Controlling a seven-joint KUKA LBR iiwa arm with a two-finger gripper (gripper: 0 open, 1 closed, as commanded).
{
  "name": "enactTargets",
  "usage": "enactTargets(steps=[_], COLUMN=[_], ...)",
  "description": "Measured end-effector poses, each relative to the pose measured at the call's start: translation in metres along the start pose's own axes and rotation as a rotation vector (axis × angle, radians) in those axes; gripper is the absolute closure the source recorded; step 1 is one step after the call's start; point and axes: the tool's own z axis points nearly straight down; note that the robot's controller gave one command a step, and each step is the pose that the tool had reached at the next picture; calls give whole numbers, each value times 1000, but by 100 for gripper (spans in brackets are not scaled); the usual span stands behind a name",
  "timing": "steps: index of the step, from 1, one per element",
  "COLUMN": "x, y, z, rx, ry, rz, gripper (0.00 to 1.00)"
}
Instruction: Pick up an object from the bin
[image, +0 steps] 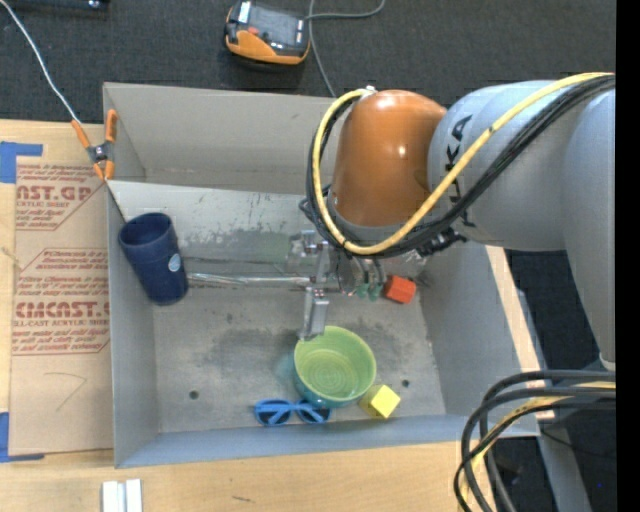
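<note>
Five small things lie in a grey metal bin (220, 345), seen from above. Nearest the viewer, close to the front wall, a pair of blue sunglasses (290, 411) rests flat on the floor. Just to their right sits a small yellow cube (384, 402). Behind these two and close against both stands a light green bowl (335, 368), upright, its open mouth facing up, a little right of the bin's middle.

Above the middle of the floor hangs the gripper (251, 306), its two thin metal fingers spread wide apart with nothing between them. One finger (316, 315) points down toward the far left rim of the green bowl; whether it touches the rim cannot be told. The other finger (240, 280) is up by the gripper's base, well away from a dark blue cup (153, 257). That cup lies tipped over at the left wall, well apart from the bowl.

A small orange block (400, 290) sits near the right wall, beside the gripper's base. Farther back, the arm's rounded orange cover (385, 160) hangs over the far right part of the bin, ringed by yellow and black cables.
</note>
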Motion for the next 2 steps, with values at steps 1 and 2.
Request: enactTargets(steps=[1,2], x=[10,82], y=[-79,-82], z=[87,112], rx=[2,3], ry=[6,-23], rz=[-94,-55], gripper=[0,0])
